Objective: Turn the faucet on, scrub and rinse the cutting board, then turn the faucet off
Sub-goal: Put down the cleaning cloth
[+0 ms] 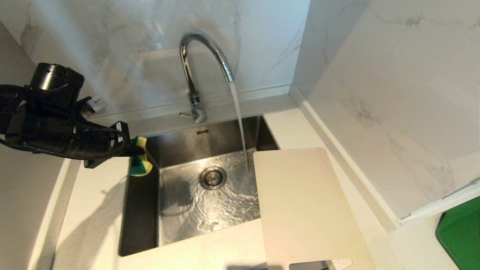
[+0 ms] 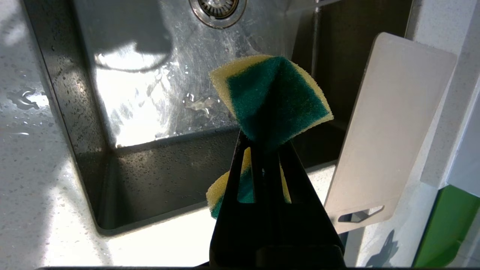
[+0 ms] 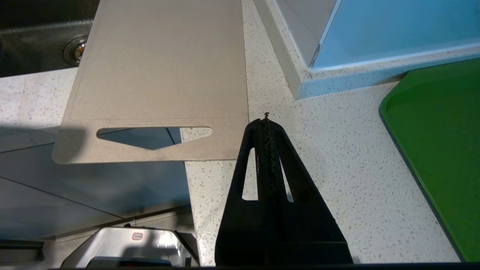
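Note:
Water streams from the chrome faucet into the steel sink. The beige cutting board lies flat on the counter right of the sink, one long edge over the basin and its handle end over the counter's front edge. My left gripper hangs over the sink's left rim, shut on a green-and-yellow sponge, well apart from the board. My right gripper is shut and empty above the counter, just right of the board's handle end; it is out of the head view.
A green tray sits on the counter at the far right. Marble walls close in behind the sink and along the right. The sink drain is wet.

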